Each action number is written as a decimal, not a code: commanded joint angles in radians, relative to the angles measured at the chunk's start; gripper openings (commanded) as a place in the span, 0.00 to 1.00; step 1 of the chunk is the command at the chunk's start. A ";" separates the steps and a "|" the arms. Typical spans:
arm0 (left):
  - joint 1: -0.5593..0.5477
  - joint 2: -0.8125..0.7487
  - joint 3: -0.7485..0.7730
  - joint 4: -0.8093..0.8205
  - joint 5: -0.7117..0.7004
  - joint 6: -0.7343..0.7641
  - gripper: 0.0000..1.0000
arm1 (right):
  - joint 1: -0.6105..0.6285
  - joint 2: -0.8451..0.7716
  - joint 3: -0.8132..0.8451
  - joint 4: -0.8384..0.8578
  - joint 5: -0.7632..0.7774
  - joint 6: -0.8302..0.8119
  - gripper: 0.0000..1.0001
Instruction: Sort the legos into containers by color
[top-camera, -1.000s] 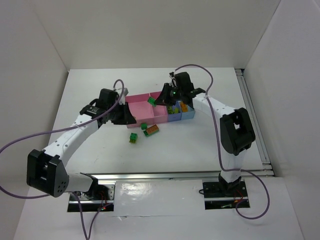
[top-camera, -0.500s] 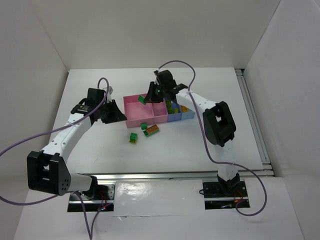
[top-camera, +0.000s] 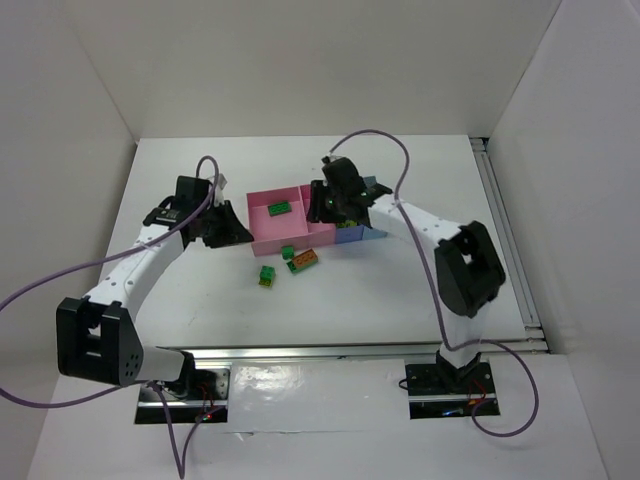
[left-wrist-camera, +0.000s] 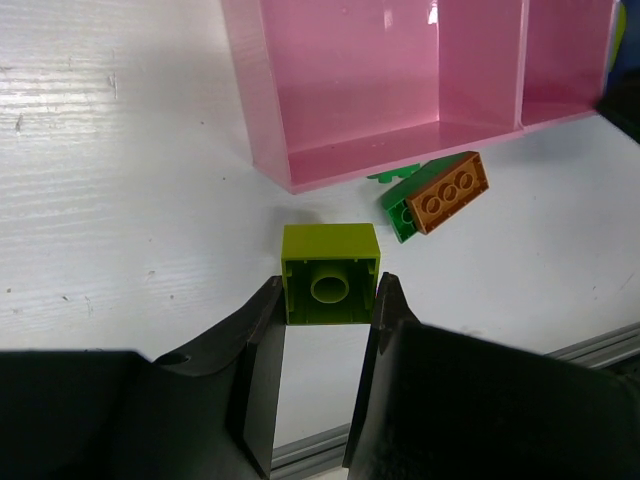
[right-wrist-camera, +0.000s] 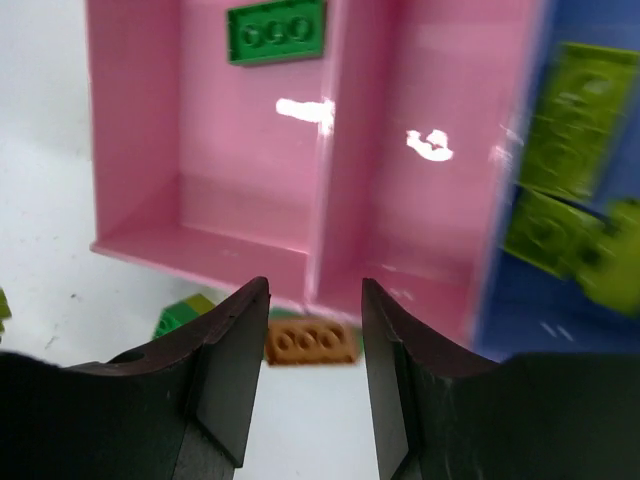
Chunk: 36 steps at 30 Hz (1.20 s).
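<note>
Reaching forward with the left arm (top-camera: 140, 275) from its base at the near left, forearm angled inward, wrist tipped down; holding the left gripper (top-camera: 232, 230) off the surface with jaws closed, black fingers (left-wrist-camera: 262, 350) clamping a yellow-green lego brick; arching the right arm (top-camera: 425, 222) forward and leftward from its base at the near right, elbow raised, long link slanting inward; pointing the right gripper (top-camera: 335, 205) steeply down, fingers (right-wrist-camera: 235, 360) apart, gripping nothing.

My left arm (top-camera: 140, 270) and right arm (top-camera: 420, 218) are white tubes with chunky black joints; a purple cable (top-camera: 376, 132) trails along each, and the fingers (right-wrist-camera: 232, 345) are smooth curved black plastic.
</note>
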 joint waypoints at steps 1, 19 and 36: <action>-0.013 0.044 0.033 0.013 0.025 0.006 0.00 | -0.008 -0.209 -0.144 0.068 0.166 0.001 0.49; -0.312 0.487 0.533 -0.018 -0.196 -0.123 0.00 | -0.201 -0.614 -0.421 -0.059 0.437 0.078 0.79; -0.418 0.943 1.135 -0.111 -0.236 -0.133 0.24 | -0.219 -0.763 -0.450 -0.163 0.488 0.120 0.80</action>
